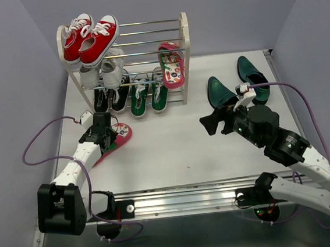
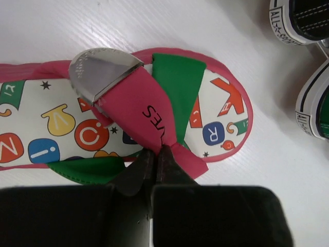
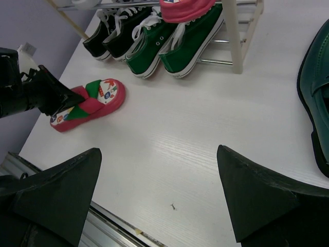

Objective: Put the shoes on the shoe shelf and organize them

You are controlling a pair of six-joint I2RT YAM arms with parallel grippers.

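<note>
One pink-red flip-flop [image 1: 121, 134] with a patterned insole lies on the table at the left. My left gripper [image 1: 110, 136] is shut on its pink strap [image 2: 141, 116], the fingertips [image 2: 165, 157] pinching where the pink and green straps meet. The other flip-flop [image 1: 171, 64] sits on the middle tier of the shoe shelf [image 1: 185, 45], at its right end. The green canvas sneakers [image 1: 149, 94] stand on the bottom tier. Two dark green loafers [image 1: 220, 92] lie on the table at the right. My right gripper [image 1: 214, 121] is open and empty, hovering next to the near loafer [image 3: 316, 87].
Red sneakers [image 1: 90, 40] fill the left of the top tier, white sneakers [image 1: 104, 74] the left of the middle tier, and black sneakers [image 1: 110, 98] the left of the bottom tier. A metal rail [image 1: 178, 201] runs along the table's near edge.
</note>
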